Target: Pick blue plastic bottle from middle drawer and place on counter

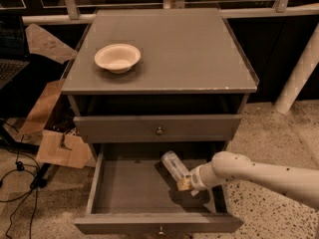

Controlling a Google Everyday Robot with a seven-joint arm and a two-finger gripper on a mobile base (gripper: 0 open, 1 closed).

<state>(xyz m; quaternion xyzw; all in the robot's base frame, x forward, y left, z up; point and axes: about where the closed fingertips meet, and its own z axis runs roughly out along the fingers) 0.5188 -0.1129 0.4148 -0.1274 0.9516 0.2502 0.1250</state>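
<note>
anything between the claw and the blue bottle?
Nothing. In the camera view the claw sits inside the open middle drawer, right against the lower end of the blue plastic bottle; no gap shows.

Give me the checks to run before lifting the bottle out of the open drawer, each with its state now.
1. Is the drawer pulled open: ok.
2. Is the bottle inside it, right of centre: ok.
3. Is the gripper down in the drawer at the bottle's near end: ok.
4. Is the bottle firmly held: cannot tell.
5. Is the bowl away from the right half of the counter: ok, it sits at the left.
</note>
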